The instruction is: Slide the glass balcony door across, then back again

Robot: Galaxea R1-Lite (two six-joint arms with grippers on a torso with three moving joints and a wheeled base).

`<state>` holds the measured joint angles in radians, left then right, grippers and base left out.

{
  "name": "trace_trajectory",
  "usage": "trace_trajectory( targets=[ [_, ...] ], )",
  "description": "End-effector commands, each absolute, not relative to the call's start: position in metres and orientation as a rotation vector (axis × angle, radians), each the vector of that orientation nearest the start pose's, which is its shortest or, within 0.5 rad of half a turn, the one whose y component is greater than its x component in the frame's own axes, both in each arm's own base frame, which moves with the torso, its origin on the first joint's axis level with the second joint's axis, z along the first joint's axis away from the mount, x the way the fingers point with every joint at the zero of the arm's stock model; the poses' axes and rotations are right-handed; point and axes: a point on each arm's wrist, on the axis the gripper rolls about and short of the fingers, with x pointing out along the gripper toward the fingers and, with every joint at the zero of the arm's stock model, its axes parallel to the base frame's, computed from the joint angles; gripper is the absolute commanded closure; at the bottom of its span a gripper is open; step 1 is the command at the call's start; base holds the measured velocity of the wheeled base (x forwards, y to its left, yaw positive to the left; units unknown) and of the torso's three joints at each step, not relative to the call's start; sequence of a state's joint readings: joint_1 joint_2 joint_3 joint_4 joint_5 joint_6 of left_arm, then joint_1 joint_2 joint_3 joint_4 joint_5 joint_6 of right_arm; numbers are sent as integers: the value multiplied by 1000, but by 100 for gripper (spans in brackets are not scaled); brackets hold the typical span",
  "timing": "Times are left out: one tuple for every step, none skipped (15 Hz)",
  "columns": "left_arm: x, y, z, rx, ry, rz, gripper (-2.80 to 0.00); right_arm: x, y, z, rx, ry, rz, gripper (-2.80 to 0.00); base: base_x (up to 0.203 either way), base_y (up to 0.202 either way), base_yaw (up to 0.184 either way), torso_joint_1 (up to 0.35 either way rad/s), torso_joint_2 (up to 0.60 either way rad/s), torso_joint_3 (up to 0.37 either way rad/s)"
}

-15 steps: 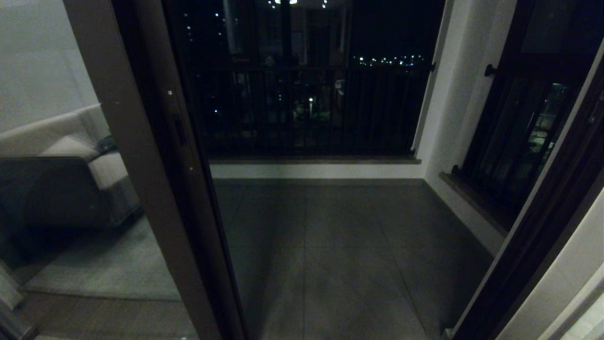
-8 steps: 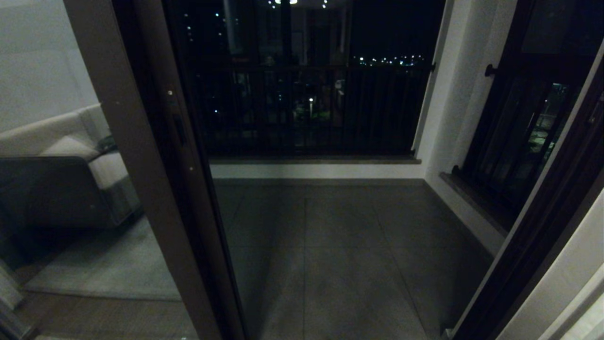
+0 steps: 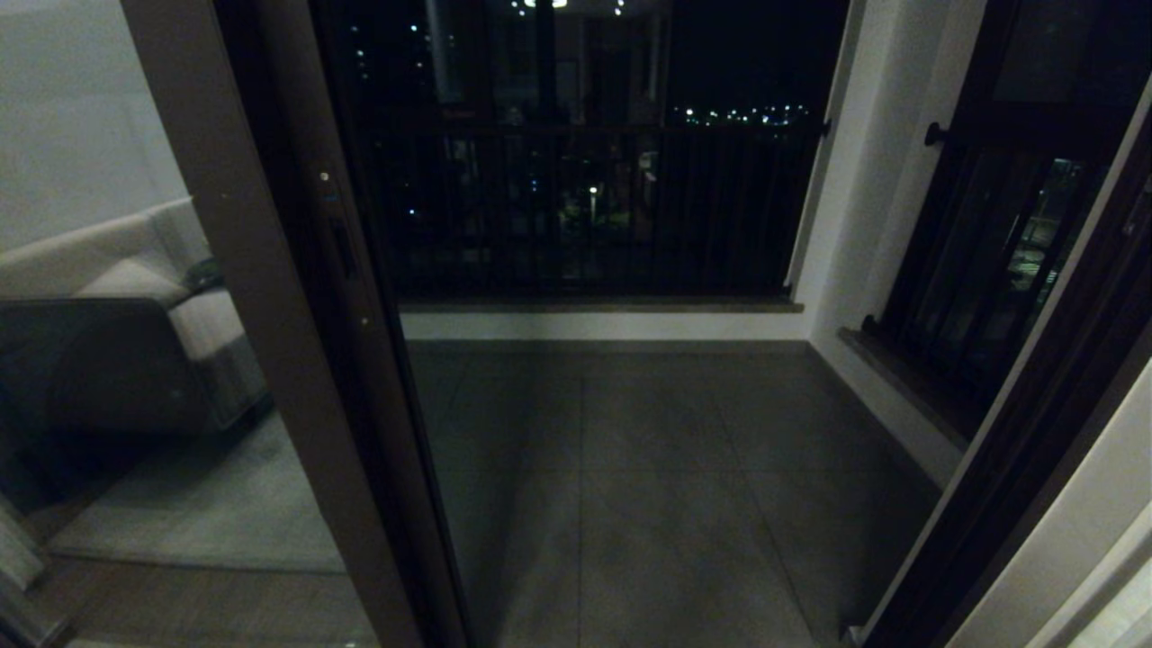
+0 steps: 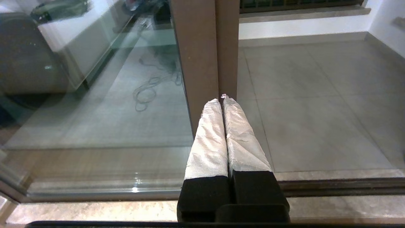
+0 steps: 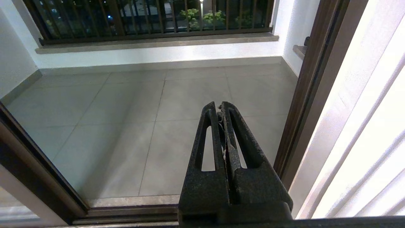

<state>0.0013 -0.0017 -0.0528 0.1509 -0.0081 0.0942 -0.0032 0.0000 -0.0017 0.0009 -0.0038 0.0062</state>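
Note:
The glass balcony door (image 3: 346, 270) stands slid over to the left, its dark brown stile carrying a narrow handle slot and small silver screws. It overlaps the fixed glass panel's plain brown stile (image 3: 225, 225). Neither gripper shows in the head view. In the left wrist view my left gripper (image 4: 221, 98) is shut, holding nothing. Its white-wrapped fingertips (image 4: 212, 104) sit low in front of the seam between the plain stile (image 4: 196, 47) and the door's stile (image 4: 228, 47); contact cannot be told. My right gripper (image 5: 219, 106) is shut and empty, over the threshold, pointing at the balcony floor.
The doorway opens onto a grey tiled balcony floor (image 3: 648, 468) with a black railing (image 3: 585, 207) behind. A dark window with black bars (image 3: 990, 252) is on the right wall. The dark door frame (image 5: 313, 79) stands right of my right gripper. The floor track (image 4: 332, 186) runs below.

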Motion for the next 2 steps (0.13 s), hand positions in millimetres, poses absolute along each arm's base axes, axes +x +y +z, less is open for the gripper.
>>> trace_trajectory(
  targets=[
    [-28,0,74,93,99,-11,0,-23,0,76,6,2,-8,0,0,0,0,0,0,0],
    [-28,0,74,93,100,-11,0,-23,0,76,6,1,-8,0,0,0,0,0,0,0]
  ],
)
